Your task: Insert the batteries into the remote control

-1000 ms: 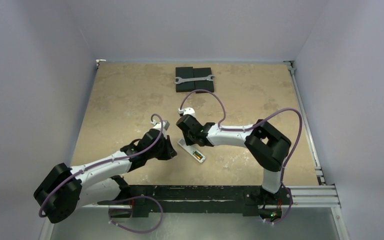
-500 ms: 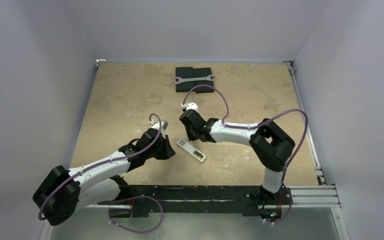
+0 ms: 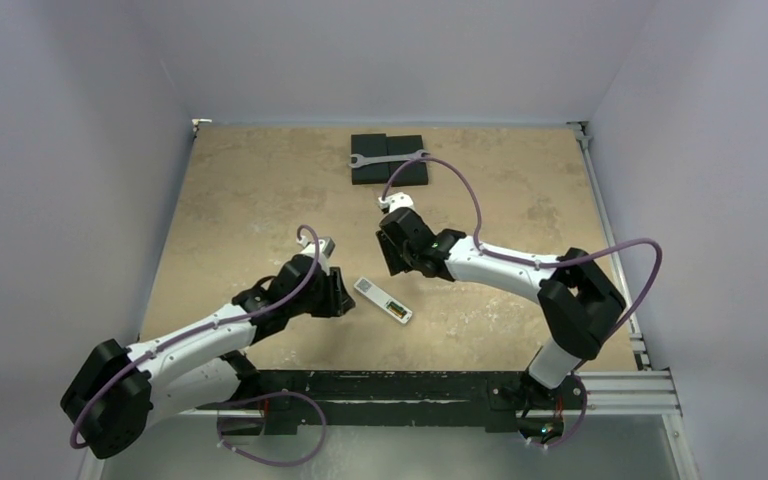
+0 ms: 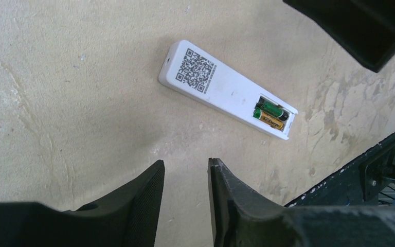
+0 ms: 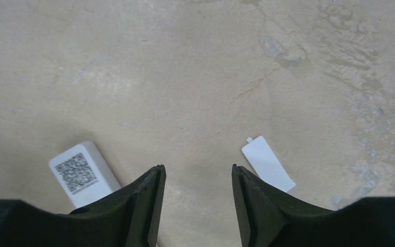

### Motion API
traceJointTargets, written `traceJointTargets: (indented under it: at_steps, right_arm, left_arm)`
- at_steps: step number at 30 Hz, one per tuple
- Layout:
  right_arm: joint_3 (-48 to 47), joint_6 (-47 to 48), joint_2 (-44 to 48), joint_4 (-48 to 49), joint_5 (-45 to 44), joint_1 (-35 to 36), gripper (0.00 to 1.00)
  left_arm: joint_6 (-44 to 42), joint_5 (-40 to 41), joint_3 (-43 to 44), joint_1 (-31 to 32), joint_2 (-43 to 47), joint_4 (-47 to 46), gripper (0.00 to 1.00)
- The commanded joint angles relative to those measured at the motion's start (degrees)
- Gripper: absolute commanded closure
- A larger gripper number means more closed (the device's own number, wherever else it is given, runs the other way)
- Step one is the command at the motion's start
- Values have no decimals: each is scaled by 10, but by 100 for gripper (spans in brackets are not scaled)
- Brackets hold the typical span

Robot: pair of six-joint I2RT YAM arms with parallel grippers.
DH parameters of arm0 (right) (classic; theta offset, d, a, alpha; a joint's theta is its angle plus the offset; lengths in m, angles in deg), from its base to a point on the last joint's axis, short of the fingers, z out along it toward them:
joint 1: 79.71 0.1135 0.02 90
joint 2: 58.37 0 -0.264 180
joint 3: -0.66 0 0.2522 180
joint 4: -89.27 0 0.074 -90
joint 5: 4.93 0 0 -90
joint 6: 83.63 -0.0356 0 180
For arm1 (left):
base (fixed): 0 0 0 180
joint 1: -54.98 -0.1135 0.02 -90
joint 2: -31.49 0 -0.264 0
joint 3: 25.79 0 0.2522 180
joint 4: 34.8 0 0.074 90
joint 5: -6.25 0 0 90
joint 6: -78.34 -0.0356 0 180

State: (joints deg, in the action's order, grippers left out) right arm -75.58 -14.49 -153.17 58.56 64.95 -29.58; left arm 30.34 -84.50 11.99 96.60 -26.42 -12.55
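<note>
Remote [image 4: 221,85]: slim, white, lying flat before me, back side up, QR label showing, end compartment uncovered. Batteries [image 4: 270,114]: one green, one gold, seated side by side inside.

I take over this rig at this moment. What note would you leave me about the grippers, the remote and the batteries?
Left gripper: open, empty, over the table beside the remote.
Right gripper: open, empty, over bare table between the remote's end and the cover.
Remote: lies back up, uncovered at the battery end.
Batteries: both side by side inside the remote.
Done: loading, as far as it looks.
Left: probably fitting the cover, which lies flat, apart from the remote.
</note>
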Motion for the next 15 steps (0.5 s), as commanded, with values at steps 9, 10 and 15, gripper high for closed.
traceJointTargets:
  at_steps: [9, 10, 15]
  right_arm:
    - [27, 97, 42, -39, 79, -84, 23]
    - [29, 100, 41, -38, 88, -94, 22]
    - [33, 100, 34, -31, 125, -127, 20]
  left_arm:
    - [-27, 33, 53, -5, 36, 28, 47]
    - [-28, 35, 56, -6, 37, 32, 46]
    - [-30, 40, 68, -7, 44, 46, 40]
